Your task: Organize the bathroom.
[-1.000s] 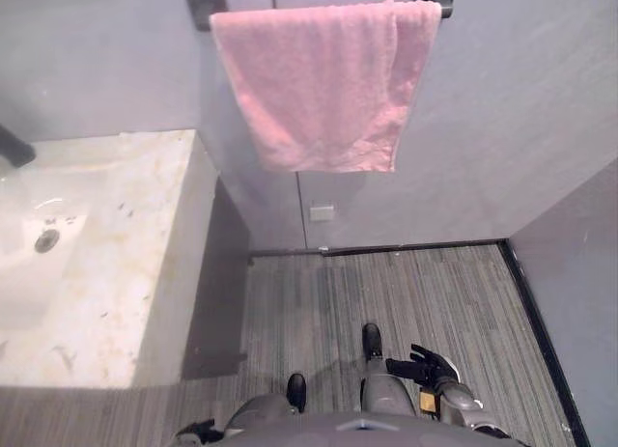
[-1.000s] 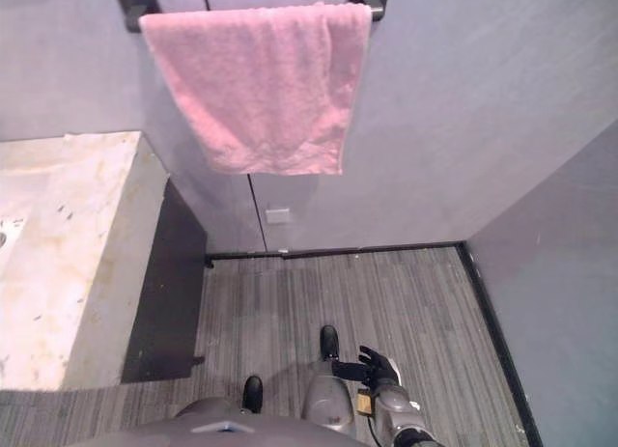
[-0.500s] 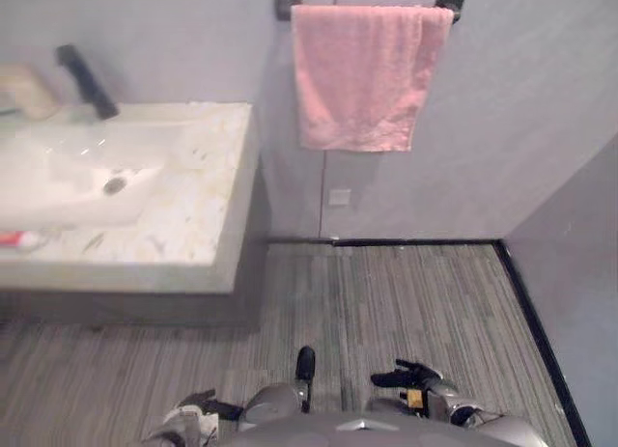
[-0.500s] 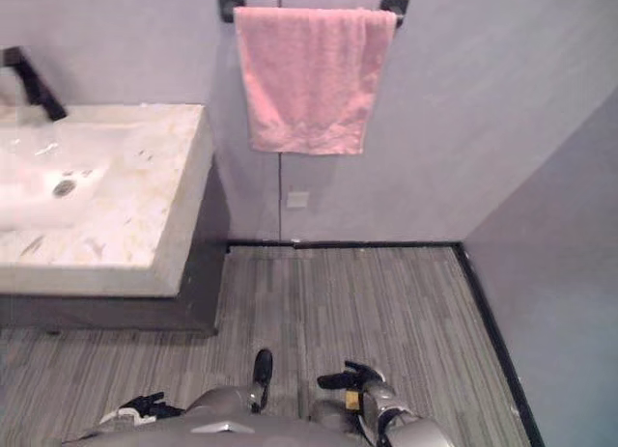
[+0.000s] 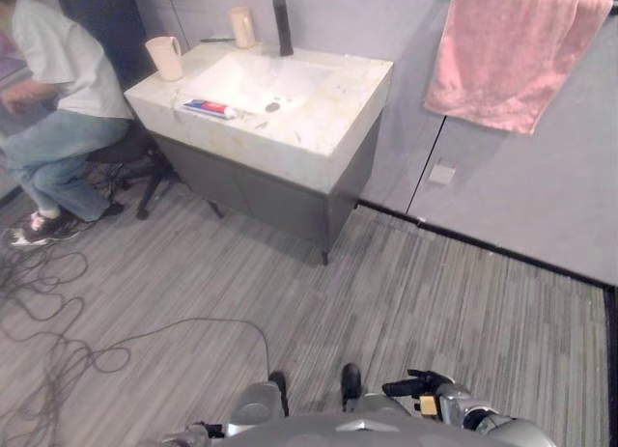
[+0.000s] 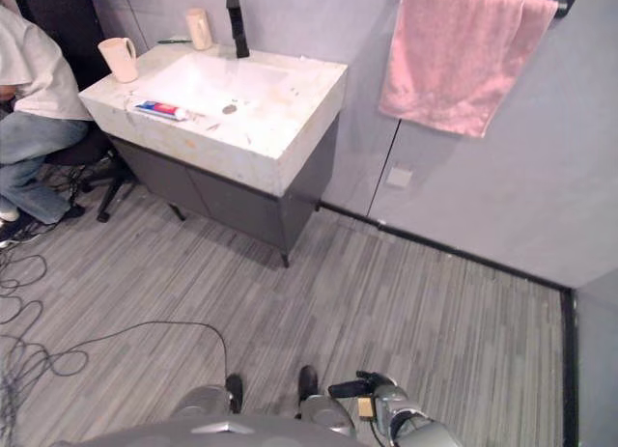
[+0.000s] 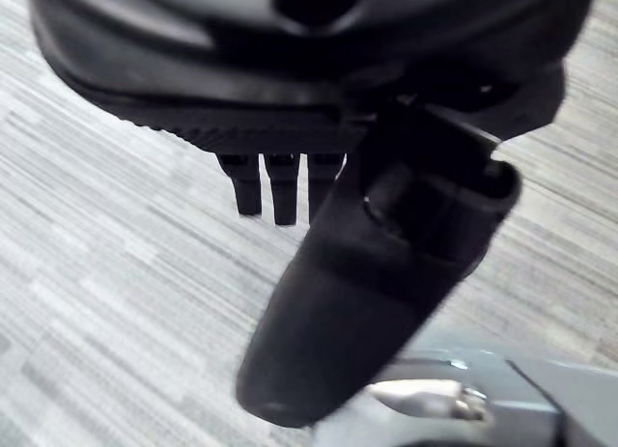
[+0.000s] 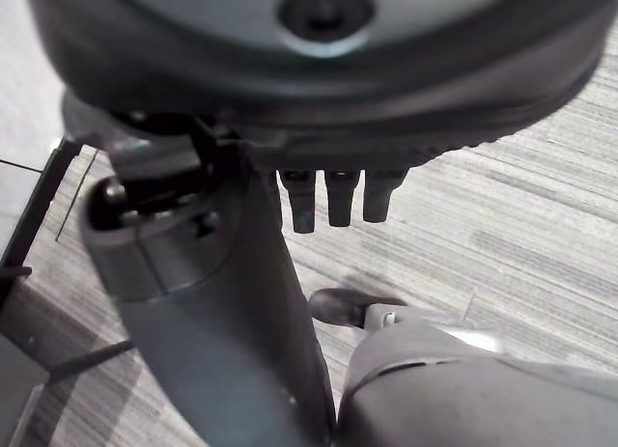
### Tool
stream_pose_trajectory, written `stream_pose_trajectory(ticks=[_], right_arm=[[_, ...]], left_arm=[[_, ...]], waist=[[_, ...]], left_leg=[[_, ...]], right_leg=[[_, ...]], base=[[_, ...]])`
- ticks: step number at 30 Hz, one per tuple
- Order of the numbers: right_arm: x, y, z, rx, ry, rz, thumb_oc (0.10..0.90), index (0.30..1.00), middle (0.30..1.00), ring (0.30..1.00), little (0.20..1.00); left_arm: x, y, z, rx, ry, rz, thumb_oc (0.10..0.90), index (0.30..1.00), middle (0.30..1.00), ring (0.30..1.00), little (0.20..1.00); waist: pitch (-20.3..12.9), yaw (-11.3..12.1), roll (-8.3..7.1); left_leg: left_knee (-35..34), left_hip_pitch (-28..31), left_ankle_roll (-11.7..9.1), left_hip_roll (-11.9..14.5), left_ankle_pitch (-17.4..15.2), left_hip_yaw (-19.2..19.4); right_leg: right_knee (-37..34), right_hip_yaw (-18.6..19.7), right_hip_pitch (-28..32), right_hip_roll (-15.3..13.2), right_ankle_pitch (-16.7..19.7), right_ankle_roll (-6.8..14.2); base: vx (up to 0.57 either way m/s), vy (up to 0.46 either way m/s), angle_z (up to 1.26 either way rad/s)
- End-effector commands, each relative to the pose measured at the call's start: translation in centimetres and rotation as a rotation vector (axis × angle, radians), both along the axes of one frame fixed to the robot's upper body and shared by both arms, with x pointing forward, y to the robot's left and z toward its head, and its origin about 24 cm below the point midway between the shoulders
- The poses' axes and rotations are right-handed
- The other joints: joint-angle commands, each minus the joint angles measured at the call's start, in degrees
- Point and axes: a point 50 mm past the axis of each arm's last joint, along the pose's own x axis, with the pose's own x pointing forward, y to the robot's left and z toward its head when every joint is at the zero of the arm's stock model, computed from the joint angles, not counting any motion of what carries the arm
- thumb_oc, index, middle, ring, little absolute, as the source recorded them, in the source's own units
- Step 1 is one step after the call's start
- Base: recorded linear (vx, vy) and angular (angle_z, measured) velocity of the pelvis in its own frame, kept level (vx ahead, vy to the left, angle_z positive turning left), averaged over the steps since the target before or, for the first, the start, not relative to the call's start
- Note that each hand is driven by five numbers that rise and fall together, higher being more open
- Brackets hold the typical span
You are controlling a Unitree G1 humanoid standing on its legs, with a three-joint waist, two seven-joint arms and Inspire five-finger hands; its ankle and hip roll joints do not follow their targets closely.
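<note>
A pink towel [image 5: 512, 56] hangs over a black rail on the grey wall at the upper right. Left of it stands a marble washbasin counter [image 5: 328, 119] on a dark cabinet. On the counter are a toothpaste tube [image 5: 208, 109], a cream cup [image 5: 164, 56] at the left corner, a second cup [image 5: 241, 27] at the back and a black tap [image 5: 282, 25]. My right hand [image 5: 420, 384] hangs low over the floor, open and holding nothing. My left hand [image 7: 367, 273] also hangs over the floor with straight fingers, open.
A person [image 5: 53, 90] sits on a black chair at the counter's left end. Thin cables [image 5: 58, 350] loop over the striped grey floor at the left. A grey wall with a black skirting [image 5: 502, 249] closes the right side.
The camera has swung left and drawn back: the whole counter, the seated person and the cables now show, and the towel sits at the upper right. Both hands stay low and empty.
</note>
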Motion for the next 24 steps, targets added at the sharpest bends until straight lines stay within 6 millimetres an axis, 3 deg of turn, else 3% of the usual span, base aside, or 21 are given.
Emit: stream_pose_trajectory(ticks=[1, 3, 5, 8, 16, 21, 24], right_arm=[[-1.6, -1.0, -0.2, -0.034, 0.024, -0.002, 0.800, 0.900, 0.900, 0.900, 0.900], [-2.3, -1.2, -0.4, -0.039, 0.037, 0.008, 0.800, 0.900, 0.900, 0.900, 0.900], [-2.5, -1.2, -0.4, -0.038, 0.024, -0.022, 0.800, 0.900, 0.900, 0.900, 0.900], [-2.3, -1.1, -0.3, -0.039, 0.004, -0.026, 0.800, 0.900, 0.900, 0.900, 0.900], [-2.9, -1.0, -0.5, -0.013, -0.011, -0.102, 0.800, 0.900, 0.900, 0.900, 0.900], [-3.7, -1.2, -0.7, -0.020, 0.025, -0.118, 0.800, 0.900, 0.900, 0.900, 0.900], [-4.0, -1.7, -0.6, -0.034, 0.048, -0.135, 0.800, 0.900, 0.900, 0.900, 0.900]], left_arm=[[3.6, 0.4, 0.7, 0.002, -0.209, 0.026, 0.800, 0.900, 0.900, 0.900, 0.900], [3.4, 0.6, 0.7, 0.006, -0.202, 0.021, 0.800, 0.900, 0.900, 0.900, 0.900], [2.9, 0.8, 0.6, 0.009, -0.183, 0.001, 0.800, 0.900, 0.900, 0.900, 0.900], [2.4, 1.2, 0.6, 0.015, -0.167, -0.011, 0.800, 0.900, 0.900, 0.900, 0.900], [0.4, 2.0, 0.5, 0.051, -0.110, 0.020, 0.800, 0.900, 0.900, 0.900, 0.900], [0.6, 1.8, 0.5, 0.045, -0.133, 0.027, 0.800, 0.900, 0.900, 0.900, 0.900], [1.5, 1.9, 0.6, 0.042, -0.153, 0.018, 0.800, 0.900, 0.900, 0.900, 0.900]], waist=[[-4.5, -1.4, 1.39], [-5.2, -2.0, 1.94], [-5.4, -2.4, 2.84], [-5.5, -2.4, 3.23], [-4.5, -2.2, 2.65], [-4.7, -1.6, 2.14], [-4.0, -1.1, 2.01]], left_leg=[[-13.6, 6.8, 3.4, 6.6, 7.0, 1.8], [-17.0, 9.1, 2.7, 7.6, 7.3, 2.9], [-22.1, 10.6, 2.9, 6.7, 5.1, 4.4], [-22.9, 10.1, 3.2, 6.3, 4.1, 4.2], [-22.9, 9.8, 5.9, 3.1, 1.8, 2.3], [-22.9, 10.4, 6.9, 1.8, 0.9, 2.0], [-22.9, 10.1, 8.1, 0.3, 0.6, 1.3]], right_leg=[[3.4, -0.9, 4.3, 1.9, -1.9, 8.5], [2.8, -1.8, 4.0, 1.1, -1.2, 9.1], [2.7, -2.8, 3.3, -0.2, -0.2, 10.8], [3.3, -2.8, 2.5, -1.2, 0.2, 11.9], [2.7, -1.6, 1.9, -3.5, 2.9, 14.9], [2.2, -0.4, 2.4, -4.2, 3.6, 15.7], [6.7, 1.1, 1.0, -5.9, 3.6, 15.6]], base=[[-0.08, 0.423, 0.88], [-0.04, 0.415, 0.75], [0.02, 0.326, 1.21], [0.02, 0.263, 1.33], [0.00, 0.189, 0.07], [0.02, 0.187, -0.05], [0.00, 0.239, 0.09]])
